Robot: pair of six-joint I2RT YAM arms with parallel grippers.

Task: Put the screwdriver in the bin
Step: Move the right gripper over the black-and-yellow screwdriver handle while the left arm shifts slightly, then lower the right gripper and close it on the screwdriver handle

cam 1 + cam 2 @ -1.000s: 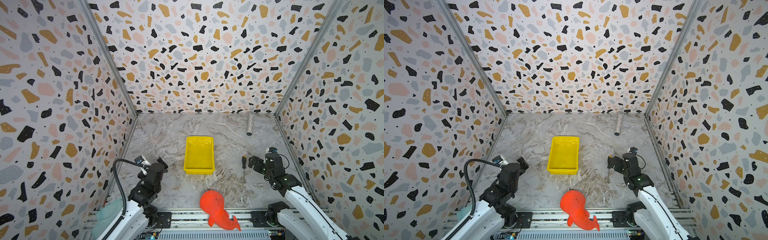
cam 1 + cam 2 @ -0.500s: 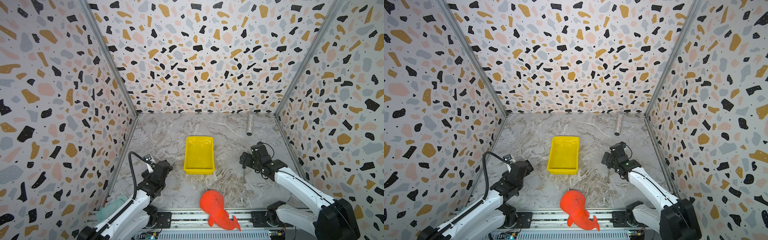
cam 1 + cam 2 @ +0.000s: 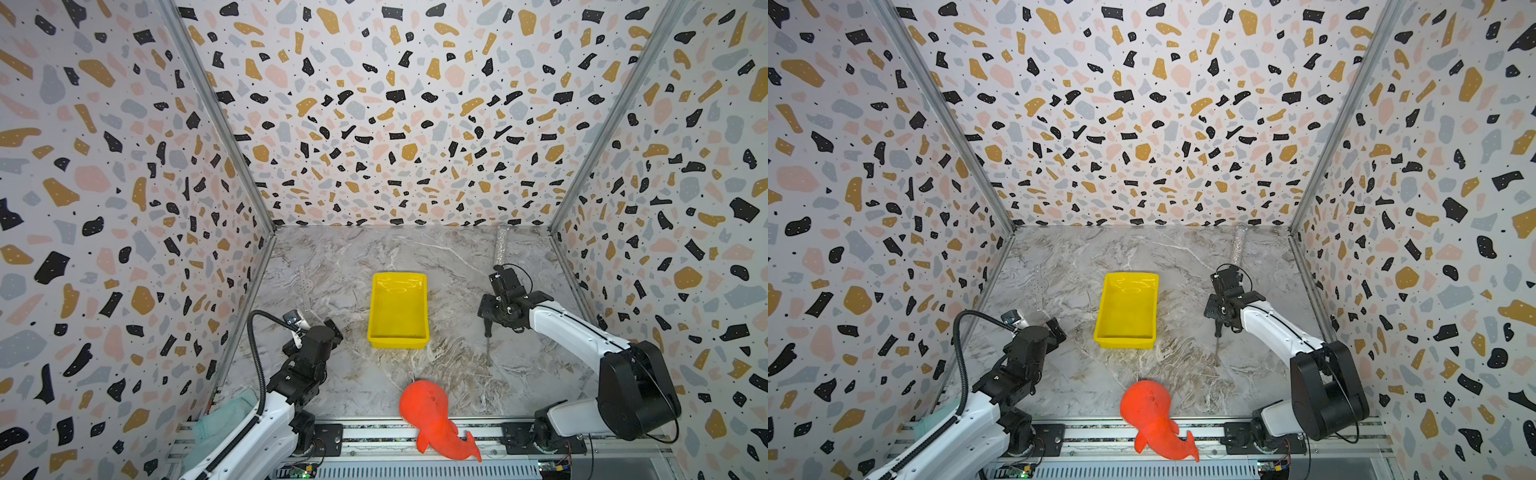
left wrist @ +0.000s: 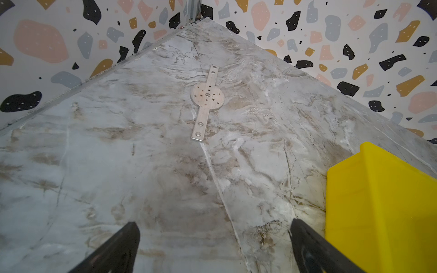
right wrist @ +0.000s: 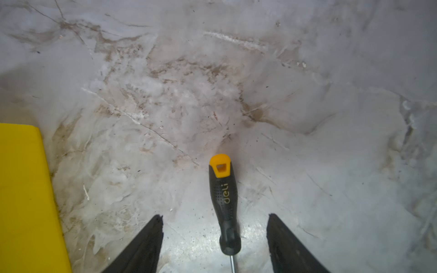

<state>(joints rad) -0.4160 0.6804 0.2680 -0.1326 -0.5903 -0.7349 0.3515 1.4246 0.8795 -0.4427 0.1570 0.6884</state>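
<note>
Screwdriver [image 5: 224, 205] has black dotted handle, orange butt, thin shaft.

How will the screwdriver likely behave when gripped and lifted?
The screwdriver looks rigid, so it should lift as one piece. Its handle is round, so a one-sided nudge from the right hand may roll it on the smooth table. The dotted grip probably resists slipping, though the long shaft may tip down.
</note>
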